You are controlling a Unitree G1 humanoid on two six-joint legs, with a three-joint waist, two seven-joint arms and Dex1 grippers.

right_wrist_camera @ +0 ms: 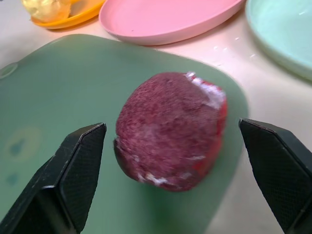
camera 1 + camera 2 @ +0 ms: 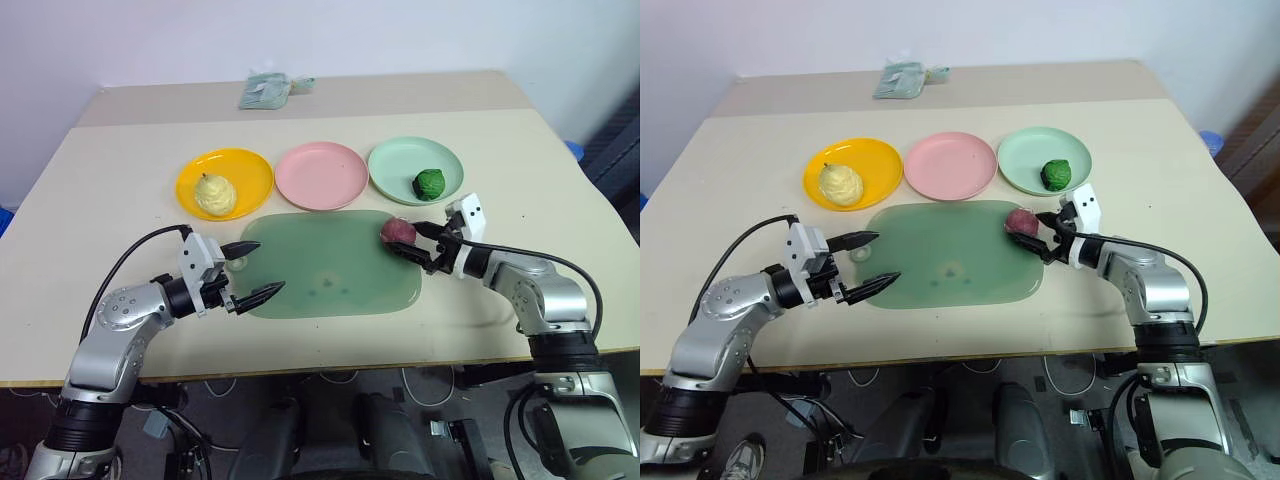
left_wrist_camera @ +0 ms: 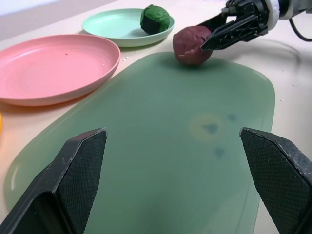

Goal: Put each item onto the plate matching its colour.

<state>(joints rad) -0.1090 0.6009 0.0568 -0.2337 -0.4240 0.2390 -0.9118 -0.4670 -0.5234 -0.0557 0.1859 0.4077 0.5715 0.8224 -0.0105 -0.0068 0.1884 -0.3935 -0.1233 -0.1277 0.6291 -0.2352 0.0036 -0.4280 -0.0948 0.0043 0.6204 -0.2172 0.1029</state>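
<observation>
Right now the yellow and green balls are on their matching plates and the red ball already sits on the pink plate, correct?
Not quite: the red ball lies on the green mat, not the pink plate, as the left eye view shows. The rest is right.

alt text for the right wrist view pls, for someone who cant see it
A dark red ball sits on a translucent green mat between the right claw's two open black fingers, untouched. Beyond it lie a pink plate, a mint green plate's edge, and a yellow plate.

Bright, even light; soft shadows; sharp.
</observation>
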